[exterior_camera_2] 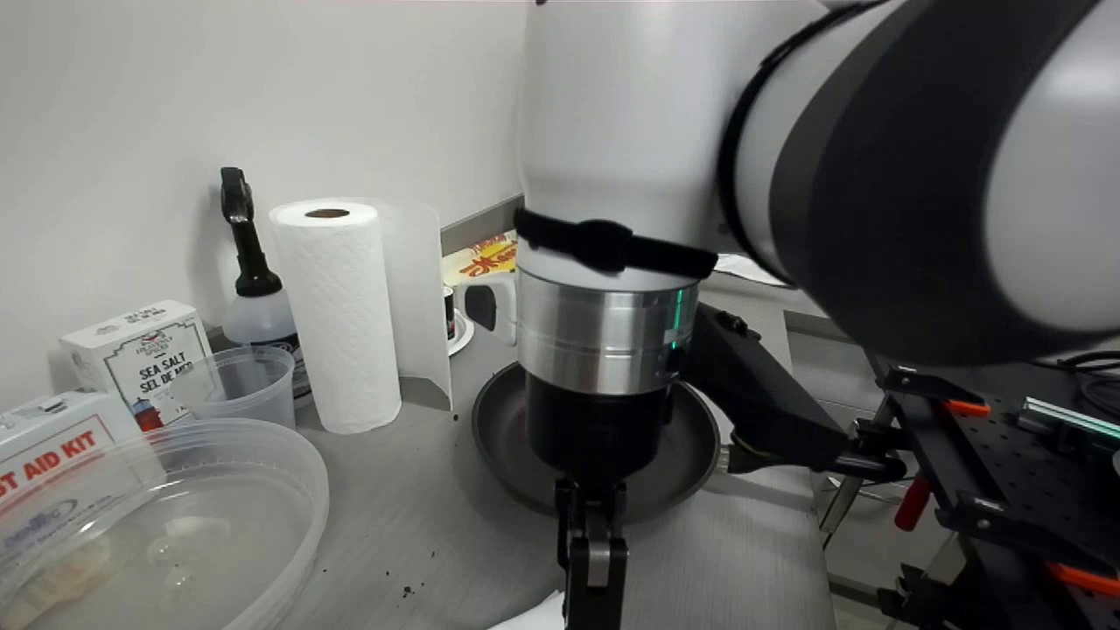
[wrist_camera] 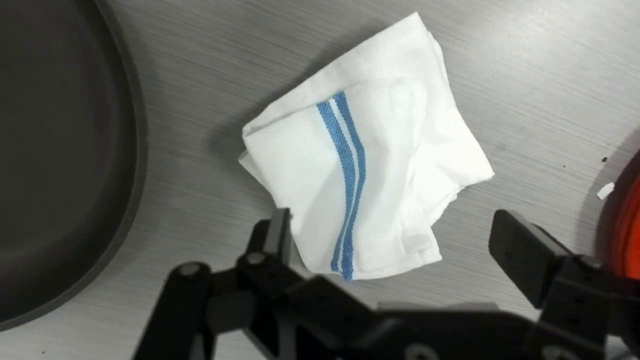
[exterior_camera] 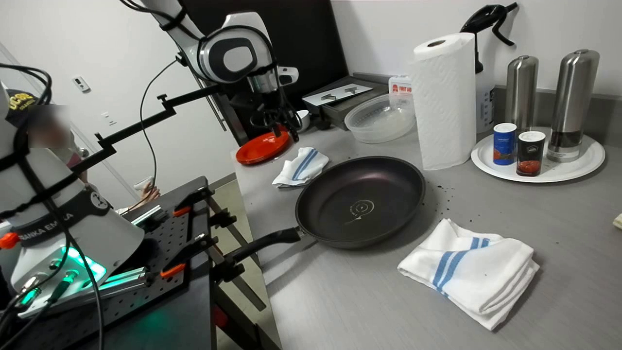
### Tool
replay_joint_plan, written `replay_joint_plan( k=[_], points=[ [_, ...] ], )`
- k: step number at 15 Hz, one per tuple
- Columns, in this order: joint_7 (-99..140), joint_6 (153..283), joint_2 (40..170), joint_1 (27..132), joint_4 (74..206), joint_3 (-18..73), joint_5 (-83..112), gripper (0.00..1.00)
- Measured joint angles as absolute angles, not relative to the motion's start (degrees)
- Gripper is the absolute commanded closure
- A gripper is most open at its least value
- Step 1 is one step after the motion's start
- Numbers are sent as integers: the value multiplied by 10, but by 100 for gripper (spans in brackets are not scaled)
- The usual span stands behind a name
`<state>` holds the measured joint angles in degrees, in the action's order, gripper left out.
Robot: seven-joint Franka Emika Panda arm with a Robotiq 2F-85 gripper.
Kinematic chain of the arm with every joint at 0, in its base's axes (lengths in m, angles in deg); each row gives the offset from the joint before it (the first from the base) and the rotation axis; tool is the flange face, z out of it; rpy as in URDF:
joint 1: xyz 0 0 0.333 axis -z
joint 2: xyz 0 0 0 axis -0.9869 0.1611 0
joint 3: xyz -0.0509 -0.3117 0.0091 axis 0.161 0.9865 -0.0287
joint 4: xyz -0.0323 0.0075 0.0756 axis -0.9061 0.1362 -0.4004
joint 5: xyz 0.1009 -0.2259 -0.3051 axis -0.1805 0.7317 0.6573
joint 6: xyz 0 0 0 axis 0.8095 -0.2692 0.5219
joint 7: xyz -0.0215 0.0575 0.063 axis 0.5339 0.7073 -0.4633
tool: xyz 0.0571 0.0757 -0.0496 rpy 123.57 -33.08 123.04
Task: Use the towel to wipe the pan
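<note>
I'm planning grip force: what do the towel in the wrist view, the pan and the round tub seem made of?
Towel: matte woven cloth, perhaps cotton; it folds softly and its blue stripes show a weave.
Pan: probably metal under a dark nonstick coating, judging by its smooth, dully shining inside.
Round tub: glossy, translucent plastic by the look; the first aid box shows through it.

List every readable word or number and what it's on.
"SEA SALT SEL DE MER": white carton.
"FIRST AID" and, cut off, "ST AID KIT": white box.
"RANKA EMIKA", partly hidden: robot base.
Too small or unclear: print on the pan, cap, blue shaker, black shaker, spray bottle, yellow item; carton's fine print.
</note>
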<state>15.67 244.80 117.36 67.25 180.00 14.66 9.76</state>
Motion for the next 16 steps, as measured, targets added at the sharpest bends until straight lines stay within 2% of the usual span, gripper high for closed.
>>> replay_joint_plan(
  k=[7, 16],
  points=[
    [171, 2459, 1232, 672, 1769, 152, 97, 0],
    [170, 2457, 1234, 683, 1767, 149, 97, 0]
  ],
)
